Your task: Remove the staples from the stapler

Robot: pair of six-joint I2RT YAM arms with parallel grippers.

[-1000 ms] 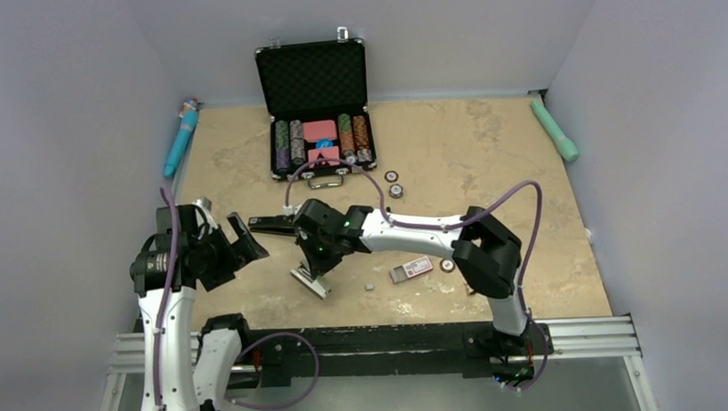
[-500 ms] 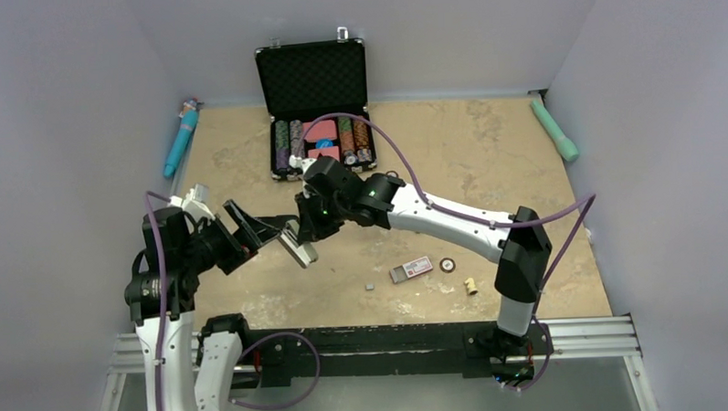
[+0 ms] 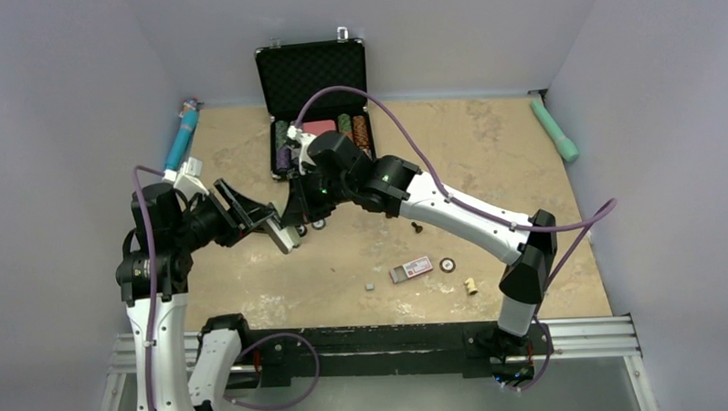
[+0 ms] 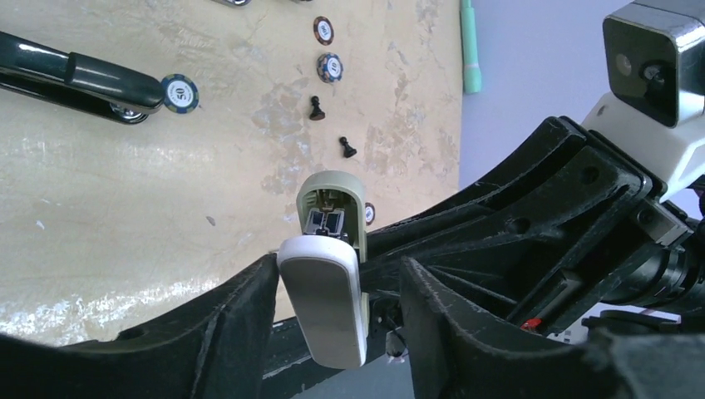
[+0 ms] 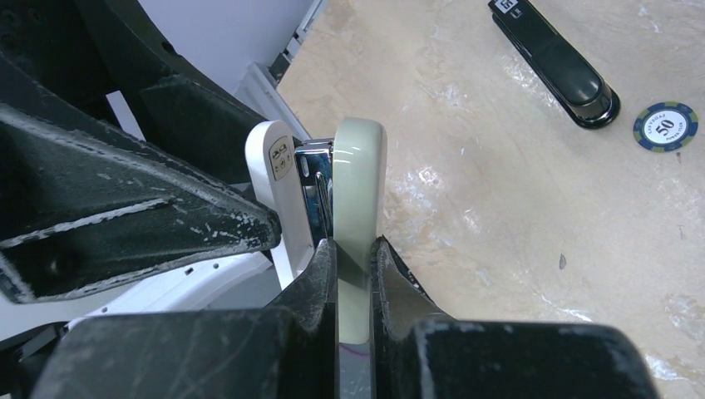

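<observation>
A small stapler (image 3: 285,236) is held up off the table at the left, hinged open into a white half (image 4: 326,303) and a pale green half (image 5: 358,170), with a chrome magazine (image 5: 317,189) between them. My right gripper (image 5: 355,249) is shut on the green half. My left gripper (image 4: 337,270) is open around the white half: one finger (image 4: 245,312) touches it and a gap remains at the other. A tiny grey strip of staples (image 3: 369,285) lies on the table near the front. I cannot tell whether any staples sit in the magazine.
A black stapler (image 5: 553,58) and a blue poker chip (image 5: 665,126) lie on the table under the arms. An open chip case (image 3: 315,79) stands at the back. A small red-and-white labelled box (image 3: 411,269), loose chips and two black pawns (image 4: 316,108) lie mid-table. Teal tools (image 3: 181,139) rest by the walls.
My right gripper lifted the small stapler off the table and carried it left and back. My left gripper rose to meet it and its jaws narrowed around the white half.
</observation>
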